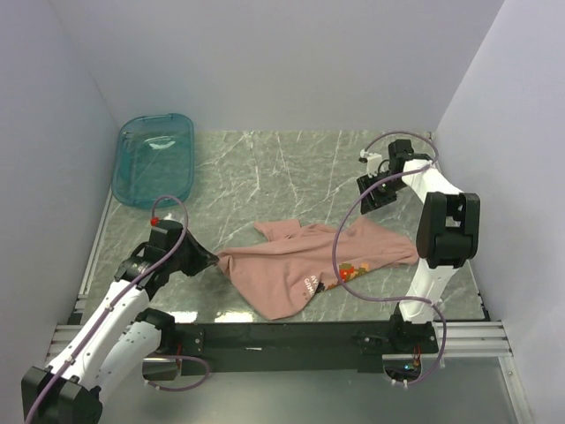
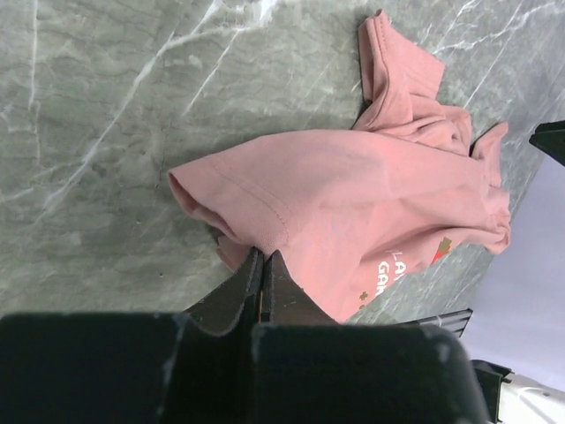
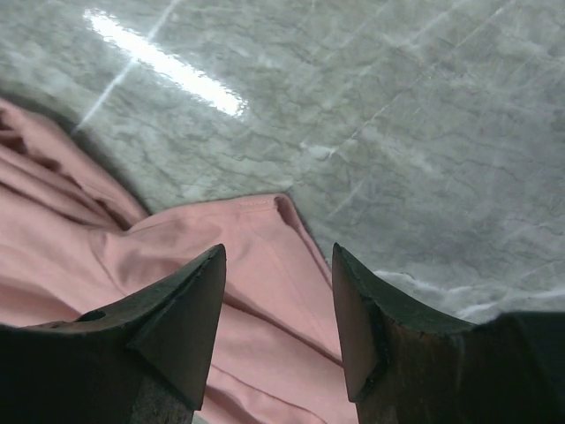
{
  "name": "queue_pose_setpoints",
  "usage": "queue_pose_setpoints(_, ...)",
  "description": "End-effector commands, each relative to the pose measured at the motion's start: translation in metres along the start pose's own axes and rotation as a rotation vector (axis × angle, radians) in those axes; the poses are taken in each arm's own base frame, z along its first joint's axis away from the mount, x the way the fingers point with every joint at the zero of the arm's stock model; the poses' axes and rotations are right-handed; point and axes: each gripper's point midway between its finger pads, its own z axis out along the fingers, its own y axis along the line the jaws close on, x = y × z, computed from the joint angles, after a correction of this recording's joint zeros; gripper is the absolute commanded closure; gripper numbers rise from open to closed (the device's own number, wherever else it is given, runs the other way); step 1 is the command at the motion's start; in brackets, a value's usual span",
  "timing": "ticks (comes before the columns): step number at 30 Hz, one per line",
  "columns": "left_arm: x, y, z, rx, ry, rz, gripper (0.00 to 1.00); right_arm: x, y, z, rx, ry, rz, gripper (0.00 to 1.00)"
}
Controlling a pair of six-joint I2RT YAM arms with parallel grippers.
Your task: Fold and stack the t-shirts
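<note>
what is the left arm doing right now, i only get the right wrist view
observer: The left gripper is shut on the edge of the t-shirt, at the shirt's left end.
operator: ok and is the shirt flat or bunched
observer: Bunched. It lies crumpled across the near half of the table, with one sleeve poking toward the far side.
operator: anything else on the table i should avoid
observer: Only a teal bin in the far left corner, well apart from the shirt. The chest print faces up, near the right arm's side.
</note>
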Motion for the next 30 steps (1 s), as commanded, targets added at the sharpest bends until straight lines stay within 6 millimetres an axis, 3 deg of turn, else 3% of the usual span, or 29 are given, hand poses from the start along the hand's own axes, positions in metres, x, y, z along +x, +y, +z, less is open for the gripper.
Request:
queue_pose_setpoints(1, 0.001, -0.005, 0.004, 0.035, 0.013, 0.021, 1.00, -0.002, -0.009, 0.009, 0.031, 0.014, 0.004, 0.42)
queue_pose_setpoints(9, 0.000, -0.005, 0.004, 0.042, 0.005, 0.023, 1.00, 0.011, -0.001, 0.023, -0.002, 0.078, -0.003, 0.46)
queue_pose_setpoints(14, -0.002, -0.006, 0.002, 0.038, -0.004, 0.032, 1.00, 0.013, 0.016, 0.031, -0.035, 0.114, -0.038, 0.51)
queue_pose_setpoints(20, -0.006, -0.009, 0.000, 0.041, -0.018, 0.043, 1.00, 0.025, 0.021, 0.033, -0.056, 0.158, -0.040, 0.68)
queue_pose_setpoints(21, -0.007, -0.010, -0.001, 0.044, -0.021, 0.045, 1.00, 0.025, 0.020, 0.033, -0.054, 0.158, -0.044, 0.75)
queue_pose_setpoints(23, -0.009, -0.012, -0.002, 0.049, -0.027, 0.052, 1.00, 0.019, 0.022, 0.026, -0.046, 0.135, -0.057, 0.87)
queue_pose_setpoints(24, -0.012, -0.016, -0.003, 0.055, -0.035, 0.056, 1.00, 0.016, 0.023, 0.022, -0.040, 0.117, -0.066, 0.98)
queue_pose_setpoints(27, -0.022, -0.025, -0.011, 0.065, -0.071, 0.079, 1.00, -0.007, 0.034, -0.013, -0.011, 0.014, -0.113, 1.00)
queue_pose_setpoints(30, -0.041, -0.040, -0.026, 0.077, -0.143, 0.121, 1.00, -0.039, 0.050, -0.072, 0.032, -0.125, -0.168, 1.00)
